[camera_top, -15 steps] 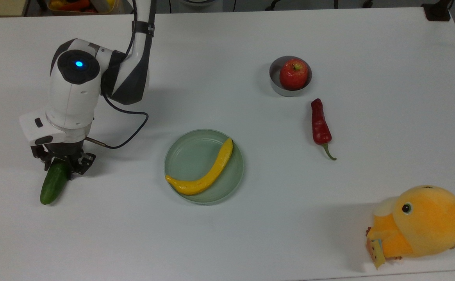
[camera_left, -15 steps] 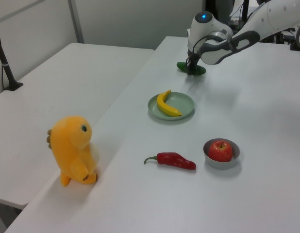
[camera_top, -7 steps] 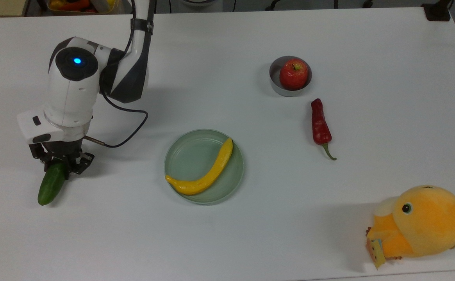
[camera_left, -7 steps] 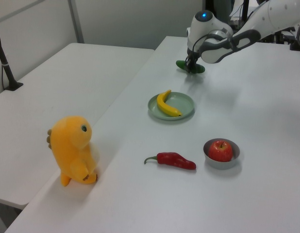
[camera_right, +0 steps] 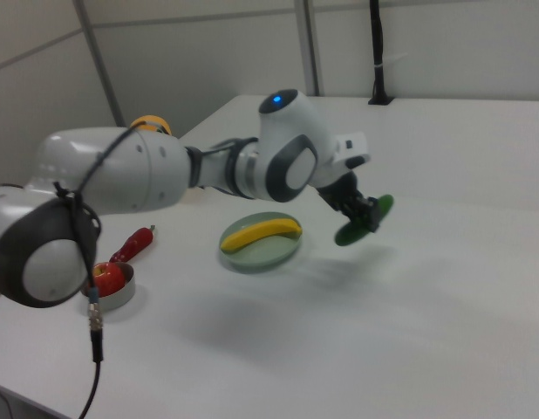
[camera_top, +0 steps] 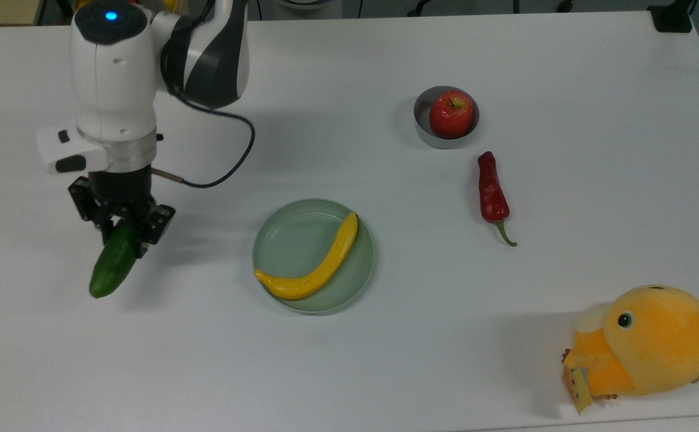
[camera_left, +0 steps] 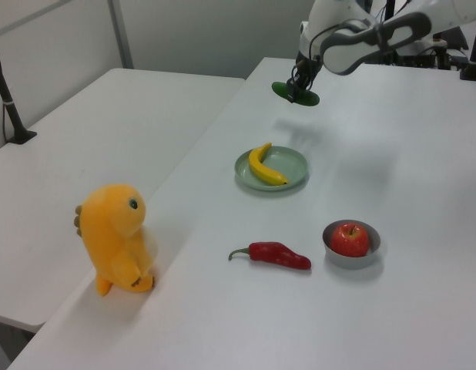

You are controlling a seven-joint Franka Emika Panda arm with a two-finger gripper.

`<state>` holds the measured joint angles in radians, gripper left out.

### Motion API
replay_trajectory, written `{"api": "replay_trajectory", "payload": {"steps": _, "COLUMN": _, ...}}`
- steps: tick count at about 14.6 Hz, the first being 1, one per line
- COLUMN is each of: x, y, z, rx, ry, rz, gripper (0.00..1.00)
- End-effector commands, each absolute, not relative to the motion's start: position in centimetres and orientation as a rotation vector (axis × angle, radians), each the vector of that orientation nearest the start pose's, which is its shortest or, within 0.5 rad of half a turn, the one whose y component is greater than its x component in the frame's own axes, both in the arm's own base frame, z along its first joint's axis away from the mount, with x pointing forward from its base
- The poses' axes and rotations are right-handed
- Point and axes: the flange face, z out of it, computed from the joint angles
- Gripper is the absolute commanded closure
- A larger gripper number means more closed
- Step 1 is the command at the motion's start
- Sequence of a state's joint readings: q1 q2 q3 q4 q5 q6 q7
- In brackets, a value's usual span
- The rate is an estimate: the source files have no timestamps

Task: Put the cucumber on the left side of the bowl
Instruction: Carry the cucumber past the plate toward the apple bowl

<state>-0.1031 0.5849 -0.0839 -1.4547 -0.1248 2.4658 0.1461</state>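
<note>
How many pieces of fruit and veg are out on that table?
4. A cucumber held in the robot's hand, a yellow banana-shaped one on the green plate, an apple in the grey bowl, and a red chili beside the bowl.

robotics lab, plain white tables (camera_top: 385,372), bare partition walls (camera_right: 208,61), cables, robot arm (camera_right: 121,175)

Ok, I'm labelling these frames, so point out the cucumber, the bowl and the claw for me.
cucumber (camera_top: 109,270), top view, on the free green end below the claw.
bowl (camera_top: 422,122), top view, on the grey inner wall beside the apple.
claw (camera_top: 125,231), top view, between the fingertips clamped on the cucumber.
</note>
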Motion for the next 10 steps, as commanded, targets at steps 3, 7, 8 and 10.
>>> {"api": "replay_trajectory", "payload": {"steps": 3, "x": 67.8, "y": -4.2, "z": 43.3, "rx": -3.081, "ry": 0.437, "rz": -0.472, "gripper": 0.88}}
{"api": "replay_trajectory", "payload": {"steps": 7, "x": 65.2, "y": 2.7, "z": 44.2, "rx": -3.059, "ry": 0.338, "rz": -0.373, "gripper": 0.88}}
{"api": "replay_trajectory", "payload": {"steps": 8, "x": 64.1, "y": 4.4, "z": 44.6, "rx": -3.056, "ry": 0.319, "rz": -0.364, "gripper": 0.88}}
{"api": "replay_trajectory", "payload": {"steps": 10, "x": 61.7, "y": 9.1, "z": 45.4, "rx": -3.051, "ry": 0.253, "rz": -0.357, "gripper": 0.88}}
